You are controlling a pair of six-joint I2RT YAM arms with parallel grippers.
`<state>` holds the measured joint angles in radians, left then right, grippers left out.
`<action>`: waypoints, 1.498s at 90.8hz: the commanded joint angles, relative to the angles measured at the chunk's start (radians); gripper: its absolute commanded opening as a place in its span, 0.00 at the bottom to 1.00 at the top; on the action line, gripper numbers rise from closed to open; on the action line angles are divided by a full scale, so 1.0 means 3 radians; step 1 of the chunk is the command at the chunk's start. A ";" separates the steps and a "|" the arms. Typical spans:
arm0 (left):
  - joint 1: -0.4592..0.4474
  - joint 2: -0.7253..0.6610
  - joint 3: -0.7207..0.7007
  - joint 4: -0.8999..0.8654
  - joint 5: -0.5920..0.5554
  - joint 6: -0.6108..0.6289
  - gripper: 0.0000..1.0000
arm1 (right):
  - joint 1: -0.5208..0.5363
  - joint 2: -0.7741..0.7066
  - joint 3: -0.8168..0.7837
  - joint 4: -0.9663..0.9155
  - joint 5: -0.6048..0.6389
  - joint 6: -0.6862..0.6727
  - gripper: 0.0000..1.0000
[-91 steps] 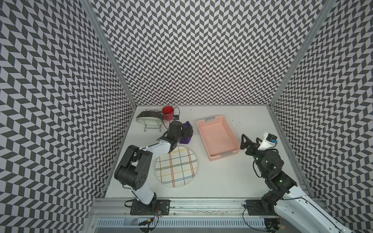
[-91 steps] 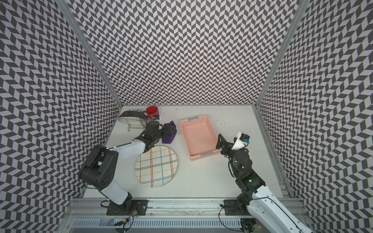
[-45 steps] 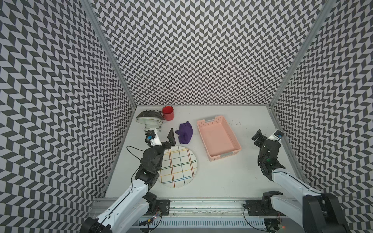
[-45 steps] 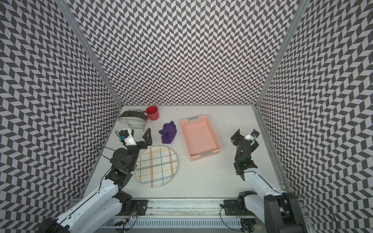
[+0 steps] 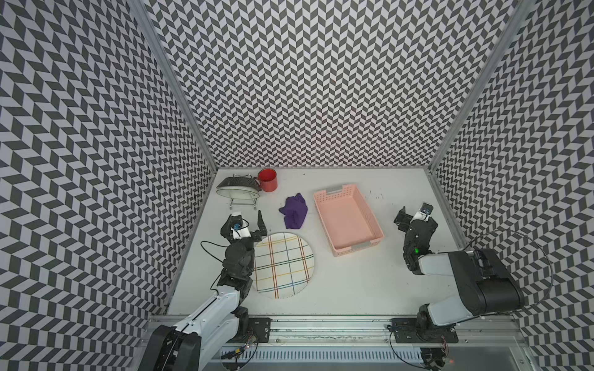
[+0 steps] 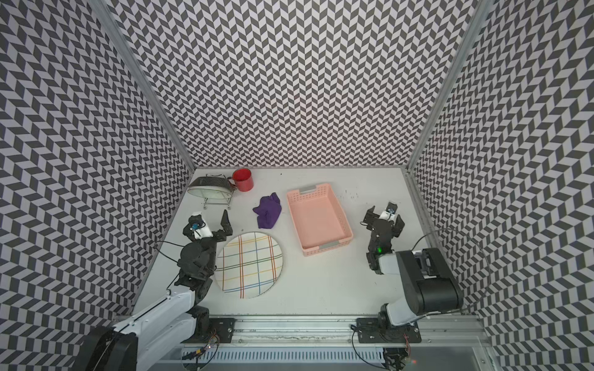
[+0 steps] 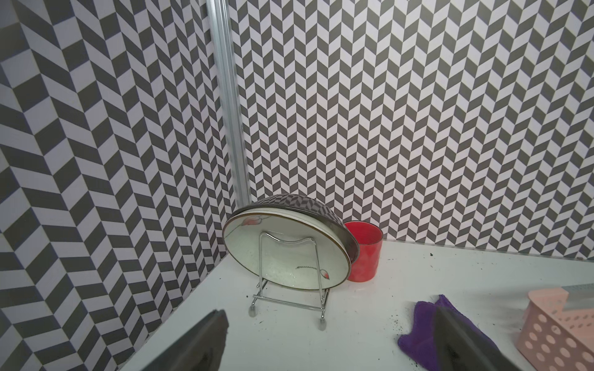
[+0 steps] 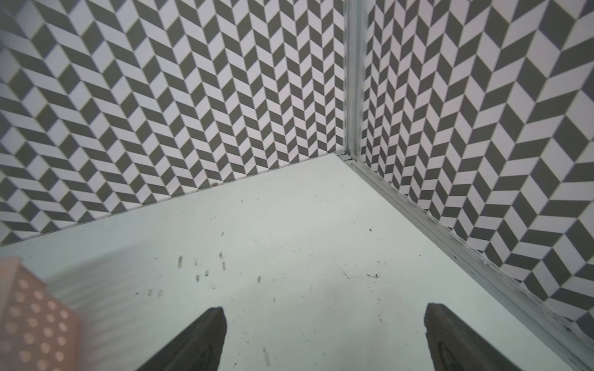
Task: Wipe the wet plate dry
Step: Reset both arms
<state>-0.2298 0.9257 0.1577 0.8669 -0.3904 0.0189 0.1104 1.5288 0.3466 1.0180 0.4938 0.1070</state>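
Purple cloth [image 5: 294,212], pink basket [image 5: 373,221], red cup [image 5: 267,180].

On table [image 5: 353,289]: plate [image 5: 283,265] front left, cloth [image 5: 294,212] behind it, basket [image 5: 347,221] right of cloth, mug [image 5: 267,180] beside rack [image 5: 243,201], back left.

Grey-and-white chevron-patterned walls [image 5: 305,80] enclose a white, speck-marked tabletop [image 5: 353,289] on three sides, joined by aluminium corner posts [image 5: 173,83].

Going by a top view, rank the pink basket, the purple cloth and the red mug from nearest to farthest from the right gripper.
1. pink basket: closest, just to the left of the right gripper, mid-table.
2. purple cloth: beyond the basket's far side, nearer the table's middle.
3. red mug: farthest, near the back wall towards the left corner.
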 commanded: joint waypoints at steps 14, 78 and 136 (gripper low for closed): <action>0.0170 -0.0034 -0.0076 0.0056 0.0182 -0.0015 1.00 | -0.0089 0.0124 -0.0496 0.1247 -0.0741 -0.0270 0.99; 0.0801 0.1563 0.0360 0.0719 0.0922 -0.0334 1.00 | -0.0143 0.0133 -0.0502 0.1263 -0.0788 -0.0242 0.99; 0.0879 0.2133 0.0237 0.1528 0.1158 -0.0206 1.00 | -0.0143 0.0135 -0.0511 0.1280 -0.0789 -0.0244 0.99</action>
<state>0.0349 1.5620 0.2329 1.2568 -0.0563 -0.0559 0.0685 1.5593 0.2035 1.3399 0.2607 0.0433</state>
